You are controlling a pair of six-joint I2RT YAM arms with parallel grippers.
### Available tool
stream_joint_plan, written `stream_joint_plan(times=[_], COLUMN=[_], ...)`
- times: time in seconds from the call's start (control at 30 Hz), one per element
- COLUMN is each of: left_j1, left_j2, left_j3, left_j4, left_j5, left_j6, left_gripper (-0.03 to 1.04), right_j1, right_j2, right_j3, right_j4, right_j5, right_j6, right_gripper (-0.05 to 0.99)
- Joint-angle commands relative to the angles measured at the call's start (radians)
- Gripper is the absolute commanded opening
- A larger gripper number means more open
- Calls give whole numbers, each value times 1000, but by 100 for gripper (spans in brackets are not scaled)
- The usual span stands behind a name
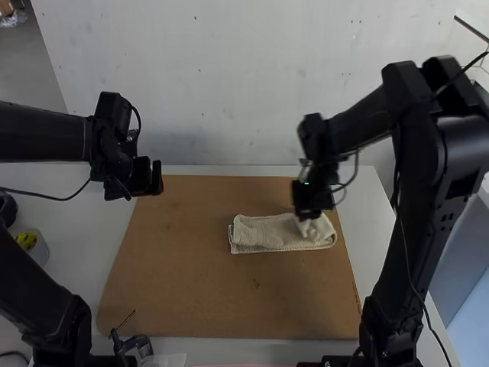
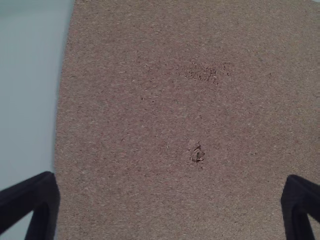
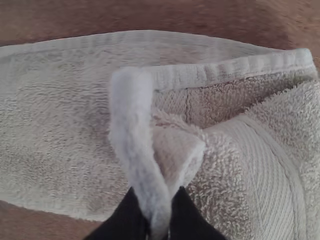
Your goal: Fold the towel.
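Brown board (image 1: 221, 306): flat on the tabletop (image 1: 372, 229). Towel (image 1: 263, 233): folded into a layered strip, lying toward the board's 2 o'clock. Right gripper (image 1: 312, 212): fingers closed on a pinched ridge of cloth near the strip's 3 o'clock end (the ridge stands proud). Left gripper (image 1: 157, 180): at the board's 10 o'clock corner, fingers wide apart, unloaded.
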Motion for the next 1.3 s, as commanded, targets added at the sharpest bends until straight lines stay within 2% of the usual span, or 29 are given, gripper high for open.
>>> stream_joint_plan(times=[0.0, 0.13, 0.4, 0.57, 0.6, 0.63, 0.67, 0.73, 0.83, 0.93, 0.97, 1.27], left_j1=[0, 10, -1, -3, -1, -1, 0, 0, 0, -4, -7, 0], left_j2=[-12, -17, -17, -20, -20, -18, -17, -15, -18, -23, -23, -23], left_j3=[-13, -13, -13, -22, -25, -26, -28, -28, -28, -28, -29, -39], left_j4=[6, 6, 12, 12, 12, 12, 12, 12, 12, 12, 12, 15], left_j5=[5, 4, 5, 5, 5, 5, 5, 5, 5, 8, 8, 11], left_j6=[10, 14, 11, 11, 11, 11, 10, 10, 10, 7, 7, 7], left_gripper=[99, 99, 99, 99, 99, 99, 99, 99, 99, 99, 99, 99], right_j1=[80, 216, 371, 391, 394, 394, 394, 385, 354, 327, 324, 382], right_j2=[58, 127, 239, 272, 272, 262, 228, 134, 34, 15, 34, 183], right_j3=[87, 167, 368, 383, 378, 375, 375, 375, 371, 328, 312, 262], right_j4=[-25, -61, -146, -144, -137, -130, -129, -126, -124, -135, -135, -118], right_j5=[42, 74, 103, 114, 122, 120, 112, 111, 106, 112, 112, 131], right_j6=[106, 156, 215, 226, 226, 226, 227, 227, 222, 202, 201, 209], right_gripper=[2, 2, 2, 2, 20, 56, 85, 88, 88, 9, 2, 2])
